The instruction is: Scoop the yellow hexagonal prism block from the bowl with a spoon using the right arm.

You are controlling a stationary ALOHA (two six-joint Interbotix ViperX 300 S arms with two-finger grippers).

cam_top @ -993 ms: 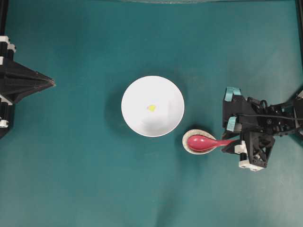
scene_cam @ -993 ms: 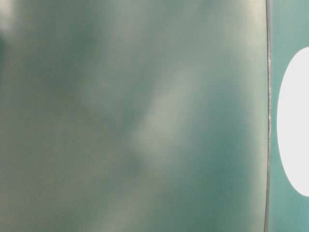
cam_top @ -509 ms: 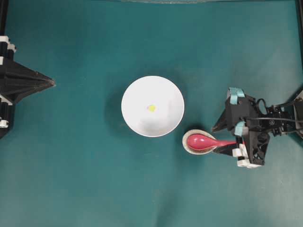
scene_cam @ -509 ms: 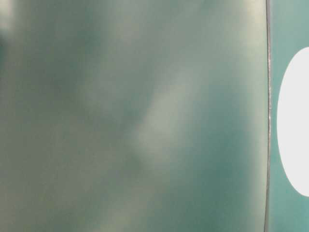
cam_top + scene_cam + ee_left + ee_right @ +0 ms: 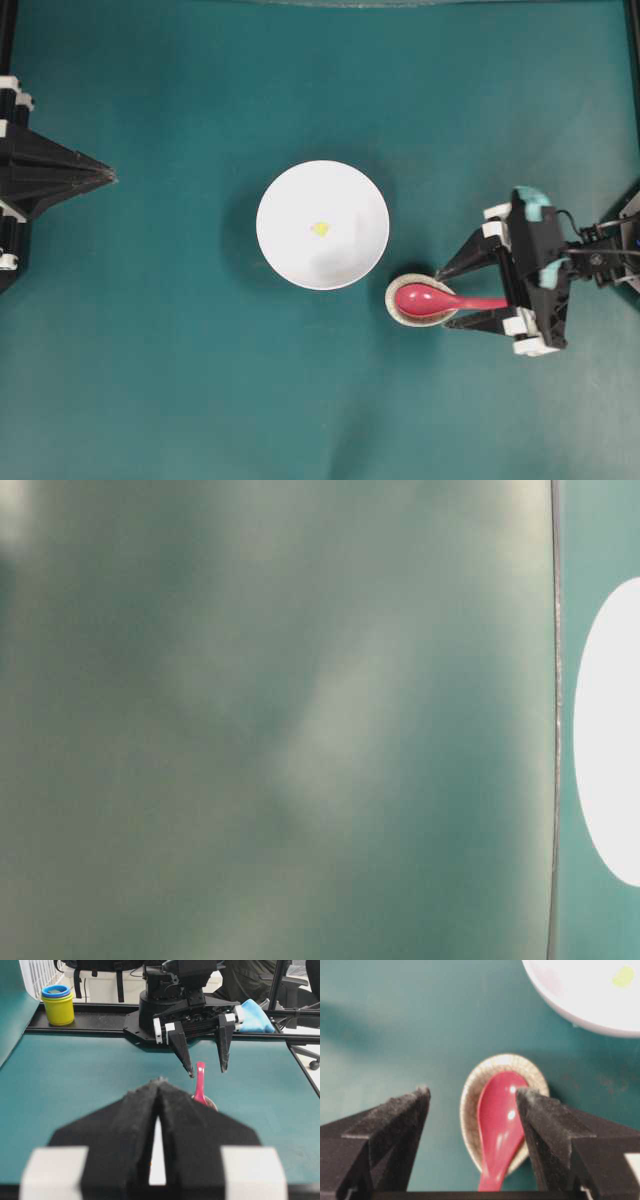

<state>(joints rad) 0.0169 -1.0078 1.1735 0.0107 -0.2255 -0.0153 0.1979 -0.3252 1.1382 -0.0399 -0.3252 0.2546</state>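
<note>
**Right end effector re-aimed over spoon handle, jaws spread wide**

Since the earlier overhead frame, the right end effector [image 5: 452, 296] has turned so that its two fingers now point left along the surface and straddle the spoon handle, and its jaws have widened; bowl, block, spoon and small dish have not shifted.

Yellow hexagonal prism block [image 5: 320, 229]: lies inside the bowl [image 5: 285, 190], slightly left of the bowl's centre, alone on the white floor. It also shows at the top right of the right wrist view [image 5: 623, 976].

Bowl: stands near the middle of the surface [image 5: 200, 380], upright.

Spoon [image 5: 440, 300]: red-pink head rests in the speckled oval dish [image 5: 393, 300], just beside the bowl's lower right edge; the handle runs to the right, toward the right arm [image 5: 545, 290]. In the right wrist view the spoon [image 5: 499, 1130] lies between the two black fingers, which stand clear of it on either side. The fingers are above it.

Right end effector: jaws apart, gripping nothing.

Left end effector [image 5: 158, 1085]: at the left edge of the surface, well apart from the bowl, fingers pressed together to a point, nothing between them.

Table-level view: blurred; only a white oval at the right edge is discernible.
</note>
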